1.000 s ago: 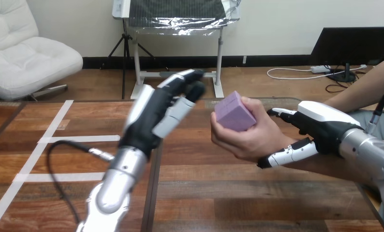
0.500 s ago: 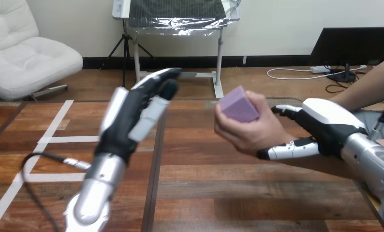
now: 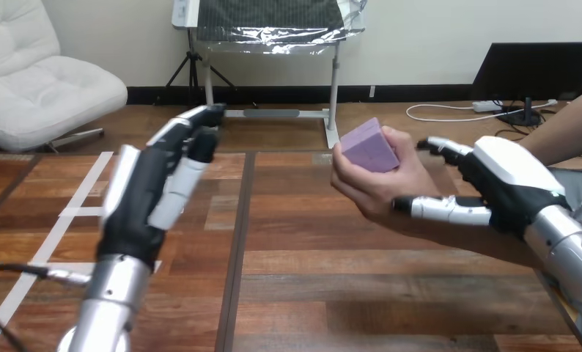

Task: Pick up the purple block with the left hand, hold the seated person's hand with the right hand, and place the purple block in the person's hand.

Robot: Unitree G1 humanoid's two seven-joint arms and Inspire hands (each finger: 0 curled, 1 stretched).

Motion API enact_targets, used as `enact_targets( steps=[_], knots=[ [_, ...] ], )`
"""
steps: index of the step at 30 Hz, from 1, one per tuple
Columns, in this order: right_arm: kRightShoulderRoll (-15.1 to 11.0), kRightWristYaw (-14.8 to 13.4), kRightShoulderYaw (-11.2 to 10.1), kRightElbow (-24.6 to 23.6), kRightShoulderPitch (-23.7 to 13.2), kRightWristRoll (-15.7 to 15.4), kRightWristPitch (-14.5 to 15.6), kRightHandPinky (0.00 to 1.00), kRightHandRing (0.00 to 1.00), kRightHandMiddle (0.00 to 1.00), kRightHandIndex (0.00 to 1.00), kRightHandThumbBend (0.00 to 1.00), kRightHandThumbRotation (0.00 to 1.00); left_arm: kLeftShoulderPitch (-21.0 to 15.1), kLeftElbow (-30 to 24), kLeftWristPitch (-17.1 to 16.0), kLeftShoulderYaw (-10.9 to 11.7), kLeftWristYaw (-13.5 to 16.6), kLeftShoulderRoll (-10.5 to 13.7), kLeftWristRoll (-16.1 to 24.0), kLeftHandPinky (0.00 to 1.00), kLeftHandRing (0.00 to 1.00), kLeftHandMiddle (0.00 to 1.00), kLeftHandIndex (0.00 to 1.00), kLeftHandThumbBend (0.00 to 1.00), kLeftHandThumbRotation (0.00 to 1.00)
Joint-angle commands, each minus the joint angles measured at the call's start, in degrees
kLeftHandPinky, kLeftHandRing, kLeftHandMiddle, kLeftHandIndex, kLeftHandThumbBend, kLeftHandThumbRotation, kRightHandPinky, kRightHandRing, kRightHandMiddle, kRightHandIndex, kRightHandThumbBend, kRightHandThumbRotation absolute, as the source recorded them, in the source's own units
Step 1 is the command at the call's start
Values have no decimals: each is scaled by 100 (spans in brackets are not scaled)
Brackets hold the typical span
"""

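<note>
Head view: the purple cube block [image 3: 370,146] sits right of centre, gripped in the person's hand [image 3: 380,187]. The right hand [image 3: 511,183] is open around that wrist, thumb under, fingers behind. The left hand [image 3: 138,198], mid-left, is straight-fingered and empty, well apart, with the cube off to its right

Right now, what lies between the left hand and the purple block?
Nothing: in the head view, only bare table shows between the left hand and the purple block in the person's hand.
</note>
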Motion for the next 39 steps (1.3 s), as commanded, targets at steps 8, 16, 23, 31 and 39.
enact_targets(
  steps=[8,16,23,31,39],
  knots=[
    [408,-615,-359,-416,185,409,-591,73,89,92,92,84,99,278,-1160,-41,137,-65,26,-260,70,79,81,76,87,100],
    [540,-847,-477,-576,357,539,-920,73,88,91,91,81,100,589,-1486,-108,149,-60,10,-288,68,78,80,76,86,100],
    [676,-928,-610,-813,520,712,-1076,73,87,91,92,82,100,819,-1705,-191,173,-118,11,-400,68,78,80,76,84,100],
    [762,-895,-706,-1125,682,807,-1002,73,86,91,92,83,100,1052,-1788,-353,185,-153,-29,-552,69,79,80,76,84,100],
    [844,-820,-816,-1394,821,882,-946,75,87,91,92,84,100,1328,-1865,-501,162,-151,-76,-622,69,79,80,76,83,100]
  ],
)
